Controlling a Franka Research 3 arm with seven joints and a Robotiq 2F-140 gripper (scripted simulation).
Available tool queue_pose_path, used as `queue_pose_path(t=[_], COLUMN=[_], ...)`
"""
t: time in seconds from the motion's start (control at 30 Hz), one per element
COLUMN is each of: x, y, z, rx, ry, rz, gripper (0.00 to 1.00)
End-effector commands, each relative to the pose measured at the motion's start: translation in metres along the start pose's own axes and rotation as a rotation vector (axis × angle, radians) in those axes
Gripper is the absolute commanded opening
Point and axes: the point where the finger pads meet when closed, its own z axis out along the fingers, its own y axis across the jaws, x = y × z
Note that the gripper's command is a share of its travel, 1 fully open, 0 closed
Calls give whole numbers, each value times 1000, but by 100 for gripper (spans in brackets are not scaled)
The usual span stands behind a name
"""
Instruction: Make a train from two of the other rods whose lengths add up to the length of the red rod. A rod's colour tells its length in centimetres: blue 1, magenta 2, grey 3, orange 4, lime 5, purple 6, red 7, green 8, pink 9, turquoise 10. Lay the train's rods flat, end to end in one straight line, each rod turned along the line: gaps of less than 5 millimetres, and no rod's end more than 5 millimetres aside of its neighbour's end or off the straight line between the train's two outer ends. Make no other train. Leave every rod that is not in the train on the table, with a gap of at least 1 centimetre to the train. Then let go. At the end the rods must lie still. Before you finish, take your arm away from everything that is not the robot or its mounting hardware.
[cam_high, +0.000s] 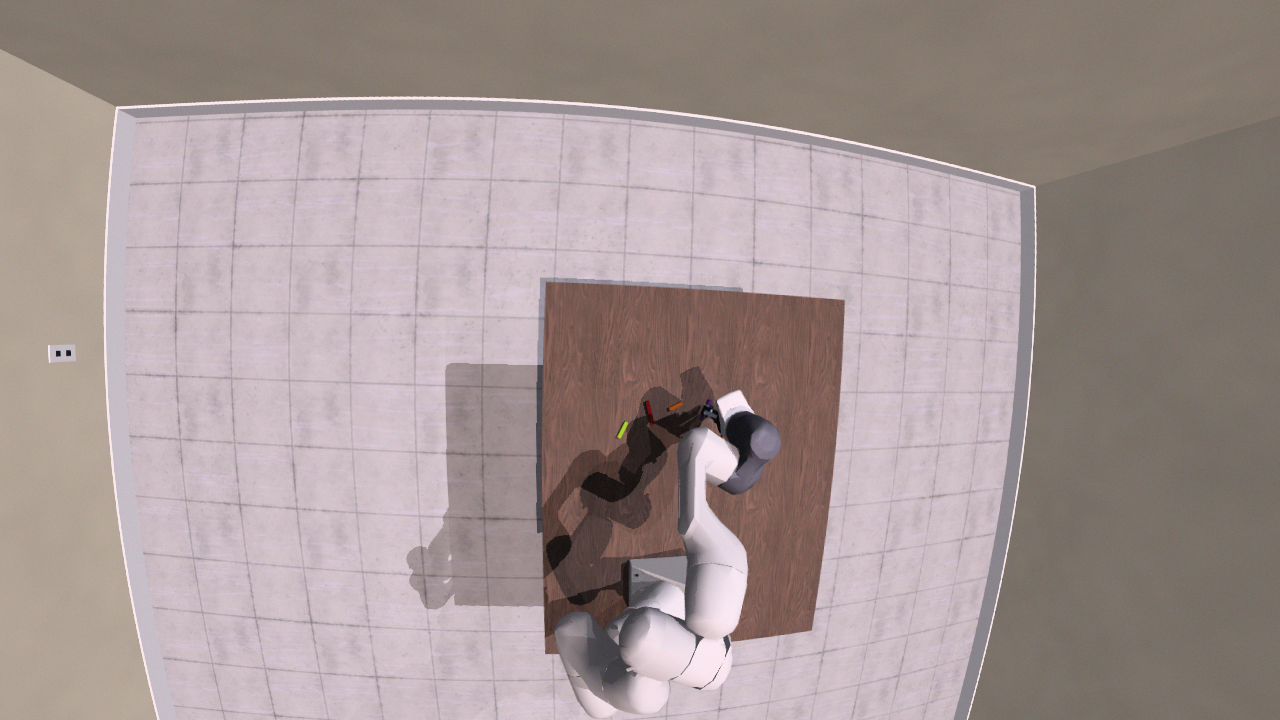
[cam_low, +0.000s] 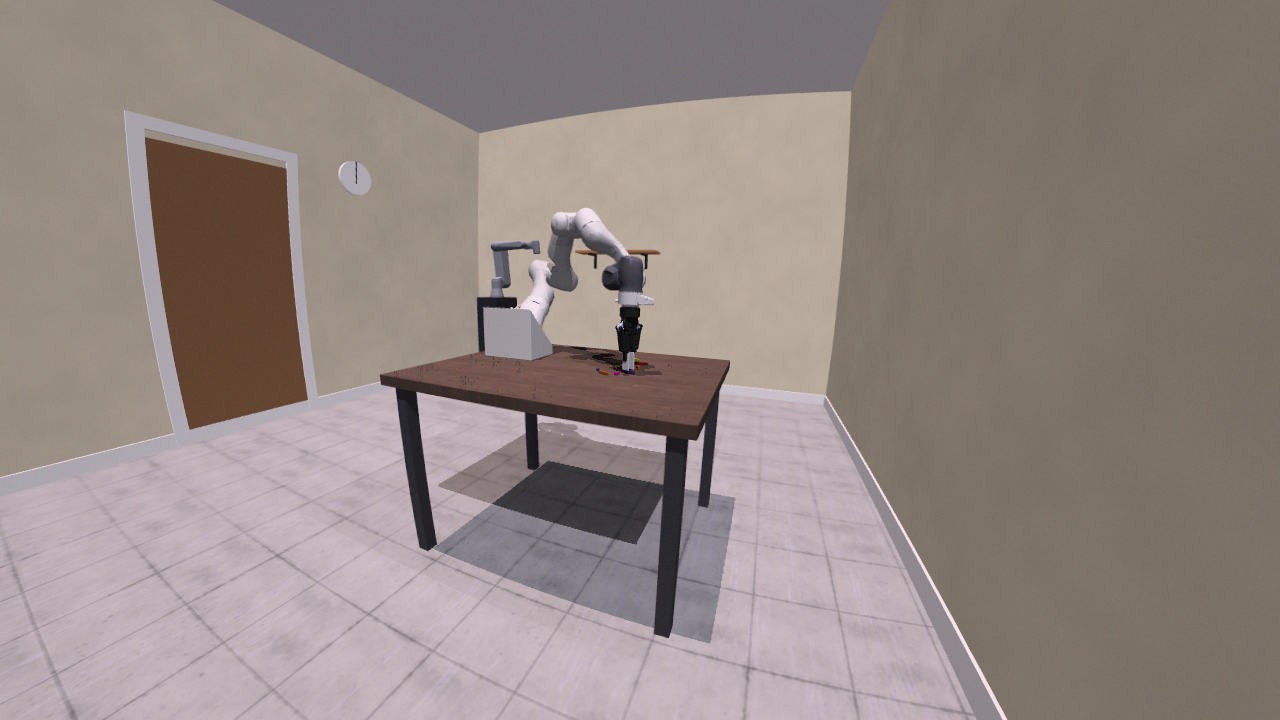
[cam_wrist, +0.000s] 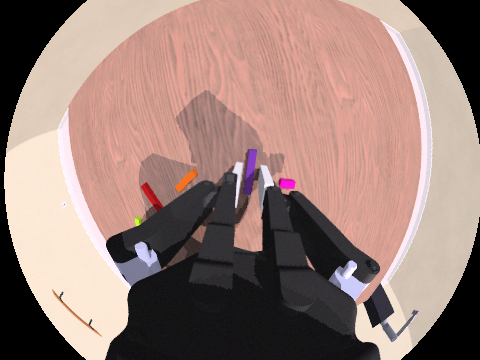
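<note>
In the wrist view, my gripper (cam_wrist: 250, 174) stands low over the table with its fingers a narrow way apart. A purple rod (cam_wrist: 250, 170) lies between the two white fingertips and reaches out beyond them; I see no firm grip on it. A magenta rod (cam_wrist: 287, 184) lies just right of the right fingertip. An orange rod (cam_wrist: 187, 180), a red rod (cam_wrist: 151, 195) and a lime rod (cam_wrist: 138, 222) lie to the left. From above, the lime rod (cam_high: 622, 429), red rod (cam_high: 648, 411) and orange rod (cam_high: 674, 406) lie left of the gripper (cam_high: 708, 412).
The wooden table (cam_high: 675, 456) carries the arm's grey base block (cam_low: 512, 333) at its near end. The arm's elbow (cam_high: 751, 440) hangs over the table beside the rods. A door (cam_low: 223, 277) and a wall clock (cam_low: 354, 177) are on the left wall in the exterior view.
</note>
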Motion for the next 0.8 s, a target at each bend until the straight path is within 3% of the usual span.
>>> queue_pose_path(t=[0.0, 0.77], x=[0, 0], y=[0, 0], z=[5, 14], rx=[-2, -2], ry=[2, 2], rz=[-4, -4], gripper=[15, 15])
